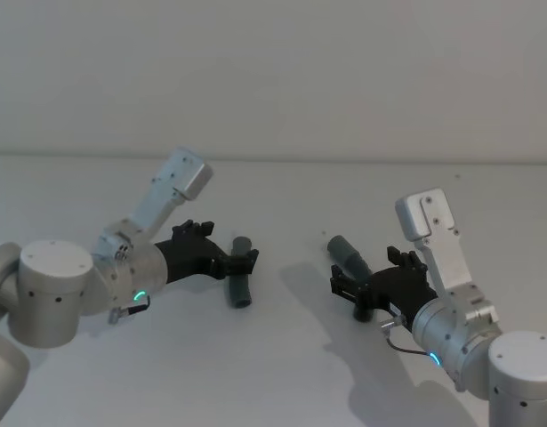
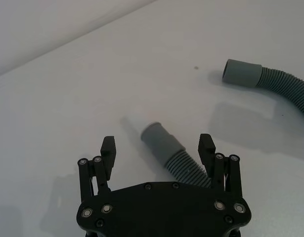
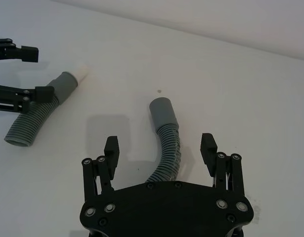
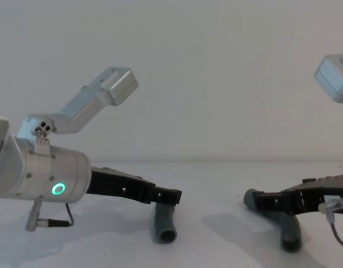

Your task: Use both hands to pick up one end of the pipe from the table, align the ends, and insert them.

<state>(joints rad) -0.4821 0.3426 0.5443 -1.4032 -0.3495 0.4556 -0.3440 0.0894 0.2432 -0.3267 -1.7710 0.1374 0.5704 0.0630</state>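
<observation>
Grasp pending. Left gripper (image 2: 157, 146), 9 o'clock, hovers above short pipe (image 2: 171, 150); right gripper (image 3: 159, 145), 3 o'clock, hovers above long pipe (image 3: 164, 118). Both gape wide, empty. Next move, likely: bring both around the pipes.

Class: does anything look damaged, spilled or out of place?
Nothing stands out. The short piece lies intact below the open left gripper, the longer piece below the open right gripper, both on the table.

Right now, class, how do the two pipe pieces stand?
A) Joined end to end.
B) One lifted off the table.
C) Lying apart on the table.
C: the short pipe lies beneath the open left tool, the long pipe beneath the open right tool, apart on the table.
</observation>
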